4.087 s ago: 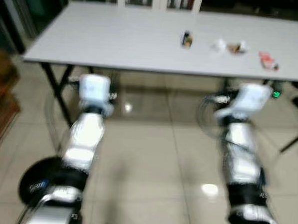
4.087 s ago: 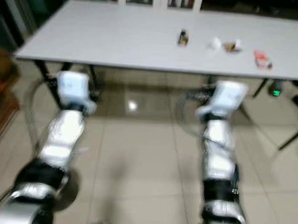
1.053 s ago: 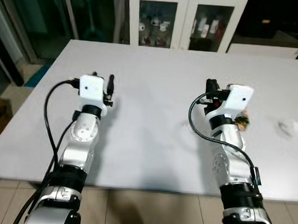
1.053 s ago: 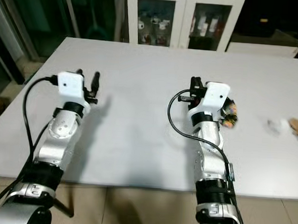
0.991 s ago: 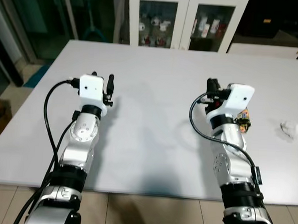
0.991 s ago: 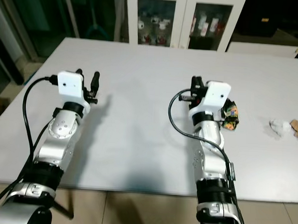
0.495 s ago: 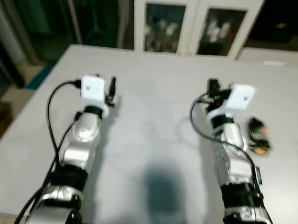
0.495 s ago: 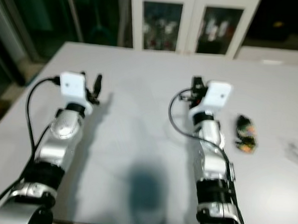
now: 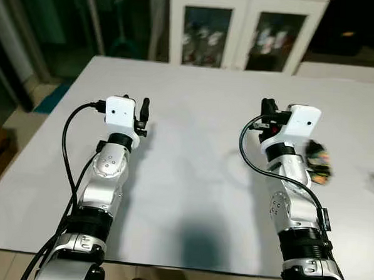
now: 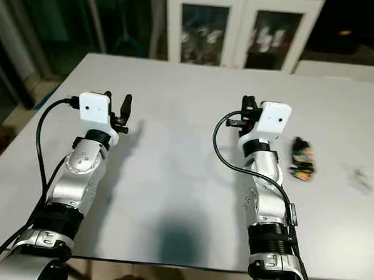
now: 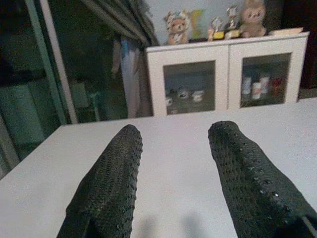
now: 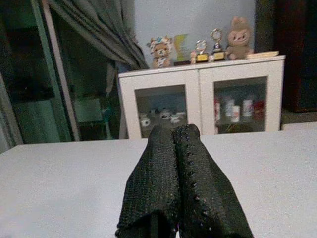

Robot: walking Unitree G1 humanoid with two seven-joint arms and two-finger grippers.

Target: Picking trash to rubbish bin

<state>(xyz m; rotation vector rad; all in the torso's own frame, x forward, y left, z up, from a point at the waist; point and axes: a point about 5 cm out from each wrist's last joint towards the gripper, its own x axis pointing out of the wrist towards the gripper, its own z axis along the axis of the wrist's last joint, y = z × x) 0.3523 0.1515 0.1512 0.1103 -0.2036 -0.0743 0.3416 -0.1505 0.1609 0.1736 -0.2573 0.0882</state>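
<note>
Trash wrapper [image 10: 301,160] on table [image 10: 172,177] beside right arm [image 10: 263,175]

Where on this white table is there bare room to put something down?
The white table is bare between the left tool and right tool, and beyond them towards the white cabinet. It is crowded right of the right arm: colourful crumpled wrapper, white crumpled scrap.

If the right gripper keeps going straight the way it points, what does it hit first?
Probably nothing soon: the right gripper, fingers shut, points along the bare table toward the white cabinet beyond it. Depth is unclear.
</note>
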